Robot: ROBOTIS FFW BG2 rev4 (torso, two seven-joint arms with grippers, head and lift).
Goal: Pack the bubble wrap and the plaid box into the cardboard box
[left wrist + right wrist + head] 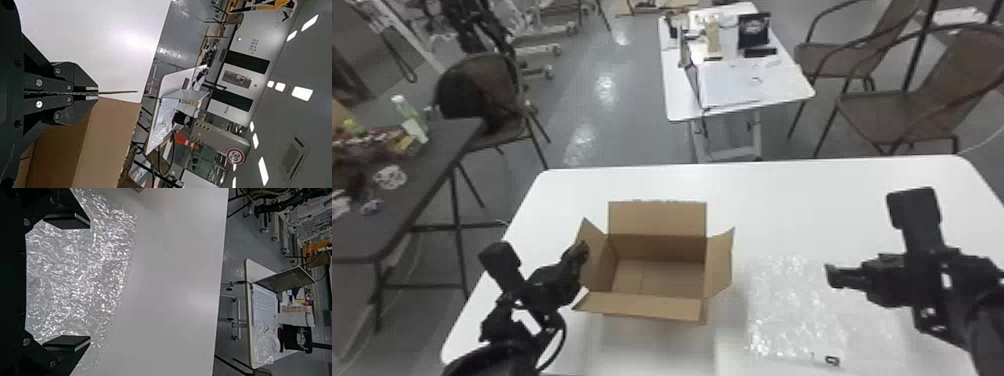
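Bubble wrap (789,305) flat on table (797,200), 4 o'clock of cardboard box (642,306), not packed. Left gripper (98,93) clamped on box's 9 o'clock flap (595,260). Right gripper (88,282) over wrap, fingers apart, nothing gripped. Box upright, flaps spread, bottom bare. My read: prep done, packing at zero. Left: wrap in, plaid box in.

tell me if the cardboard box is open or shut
Open. In the head view, the cardboard box has its flaps spread apart and its floor showing.
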